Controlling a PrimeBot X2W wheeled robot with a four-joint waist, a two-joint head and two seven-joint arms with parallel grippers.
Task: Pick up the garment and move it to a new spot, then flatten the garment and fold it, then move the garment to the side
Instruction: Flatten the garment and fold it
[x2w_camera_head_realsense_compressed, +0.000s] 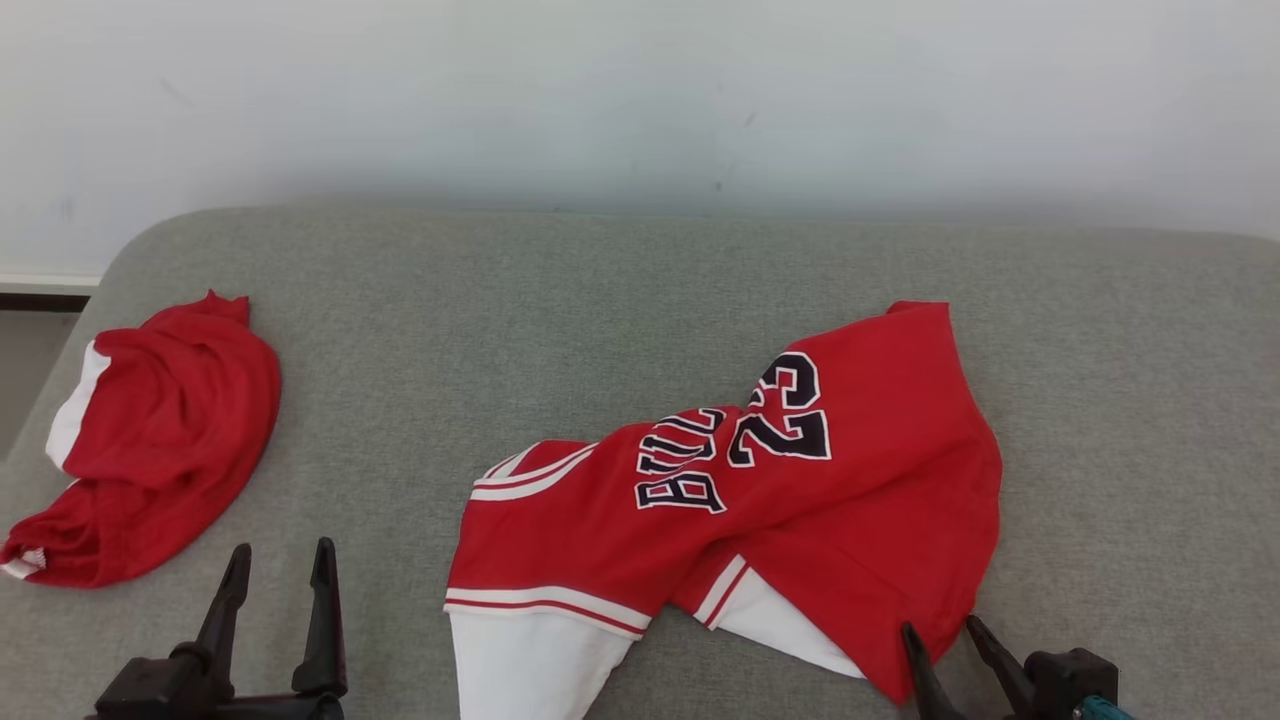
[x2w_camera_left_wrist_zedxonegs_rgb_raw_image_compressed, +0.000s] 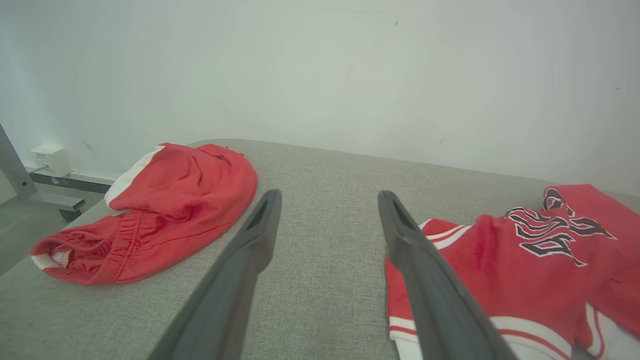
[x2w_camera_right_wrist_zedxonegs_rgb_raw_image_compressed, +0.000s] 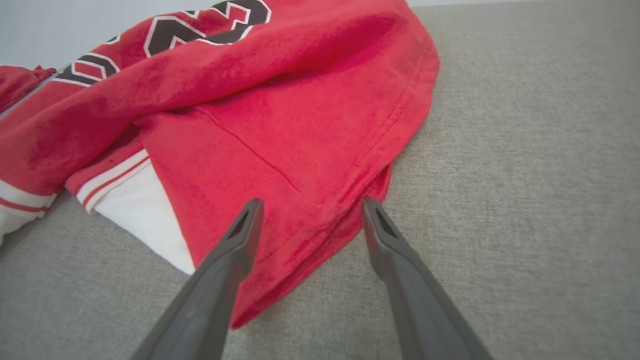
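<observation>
The red jersey (x2w_camera_head_realsense_compressed: 800, 480) lies crumpled on the grey padded surface (x2w_camera_head_realsense_compressed: 620, 300), close to its near edge and right of the middle. Its long axis runs diagonally from near-left to far-right, and the lettering is turned sideways in the head view. The right claw (x2w_camera_head_realsense_compressed: 938, 626) is wide open and holds nothing, with its tips at the near-right corner of the jersey. The left claw (x2w_camera_head_realsense_compressed: 282, 548) is also wide open and empty, above bare fabric between the jersey and crumpled red shorts (x2w_camera_head_realsense_compressed: 150, 440) at the left edge.
</observation>
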